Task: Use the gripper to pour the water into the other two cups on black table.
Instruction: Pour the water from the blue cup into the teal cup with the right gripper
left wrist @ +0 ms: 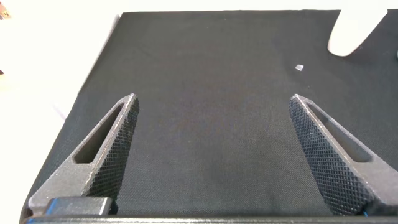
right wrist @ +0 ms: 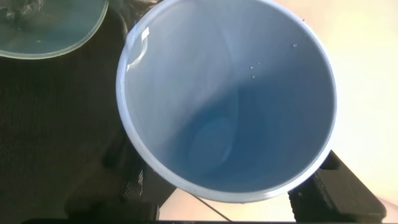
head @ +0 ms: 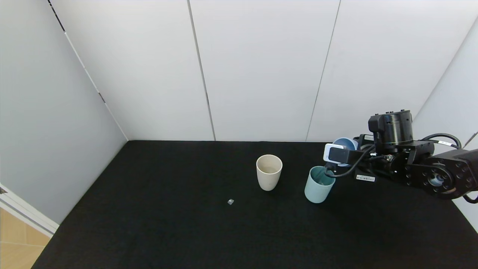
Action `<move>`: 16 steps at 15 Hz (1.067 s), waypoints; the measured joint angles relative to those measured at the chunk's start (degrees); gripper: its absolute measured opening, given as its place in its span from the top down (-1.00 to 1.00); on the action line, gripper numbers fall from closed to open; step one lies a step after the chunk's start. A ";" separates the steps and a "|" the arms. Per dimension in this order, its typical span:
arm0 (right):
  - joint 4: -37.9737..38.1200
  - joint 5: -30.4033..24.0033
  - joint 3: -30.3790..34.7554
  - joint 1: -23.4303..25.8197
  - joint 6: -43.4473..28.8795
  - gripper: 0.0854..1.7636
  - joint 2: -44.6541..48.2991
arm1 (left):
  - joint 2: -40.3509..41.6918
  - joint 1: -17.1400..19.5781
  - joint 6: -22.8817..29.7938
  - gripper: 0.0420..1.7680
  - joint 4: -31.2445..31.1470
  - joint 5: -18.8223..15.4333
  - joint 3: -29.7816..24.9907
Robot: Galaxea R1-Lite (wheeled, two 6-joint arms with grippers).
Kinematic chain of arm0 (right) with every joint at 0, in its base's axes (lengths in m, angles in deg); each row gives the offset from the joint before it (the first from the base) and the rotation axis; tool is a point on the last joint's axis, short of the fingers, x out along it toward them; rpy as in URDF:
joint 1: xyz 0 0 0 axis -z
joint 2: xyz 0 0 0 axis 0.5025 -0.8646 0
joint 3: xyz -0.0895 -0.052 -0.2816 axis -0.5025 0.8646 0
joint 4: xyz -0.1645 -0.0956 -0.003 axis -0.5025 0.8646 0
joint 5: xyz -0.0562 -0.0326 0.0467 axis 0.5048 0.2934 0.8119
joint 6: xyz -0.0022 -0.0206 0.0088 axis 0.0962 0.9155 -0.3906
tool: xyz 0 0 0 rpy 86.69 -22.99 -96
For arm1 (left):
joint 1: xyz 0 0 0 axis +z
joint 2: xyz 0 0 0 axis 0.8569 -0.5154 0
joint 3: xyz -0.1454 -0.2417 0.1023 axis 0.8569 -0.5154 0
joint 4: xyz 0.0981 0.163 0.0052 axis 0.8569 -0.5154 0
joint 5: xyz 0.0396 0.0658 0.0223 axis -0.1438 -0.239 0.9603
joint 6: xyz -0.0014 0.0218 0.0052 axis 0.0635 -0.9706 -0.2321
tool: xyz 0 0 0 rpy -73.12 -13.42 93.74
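1. Left wrist view: left gripper (left wrist: 211, 155) hangs over bare black table (left wrist: 205, 93). Its two mesh-patterned fingers (left wrist: 112, 149) are spread wide with nothing between them. This arm does not show in the head view at all.
2. Same view, farther out toward 1 o'clock: a small pale scrap (left wrist: 300, 67) on the cloth, and beyond it the base of the beige cup (left wrist: 351, 31), cut off by the frame edge.
3. Right wrist view looks straight into the blue cup (right wrist: 227, 99), held close to the camera. Dark finger parts press against its outer wall on both sides. A few droplets cling to the inner wall (right wrist: 255, 65); whether water pools at the bottom cannot be told.
4. Same view: rim of the green cup (right wrist: 50, 28) just beside the blue rim. Something glints inside it, too faint to call a water level.
5. Head view, nearest item: the scrap (head: 230, 201) alone on the table (head: 149, 224), at 7 o'clock from the beige cup.
6. The beige cup (head: 269, 172) stands upright mid-table; the green cup (head: 318, 184) upright at its 4 o'clock, near but apart.
7. Right gripper (head: 338, 154) reaches in from 3 o'clock, forearm near level, wrist rolled, clamped on the blue cup (head: 345, 144). That cup is tipped on its side above the table, mouth facing the camera, just above and behind the green rim.
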 joint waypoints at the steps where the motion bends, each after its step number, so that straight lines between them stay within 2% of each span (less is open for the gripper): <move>1: 0.00 0.01 0.00 0.00 0.06 -0.40 0.00 | 0.00 0.00 0.02 -0.94 0.00 0.00 0.00; 16: -0.18 0.01 0.02 0.05 2.79 -0.40 0.13 | 0.00 -0.02 0.00 -0.94 0.00 0.00 0.00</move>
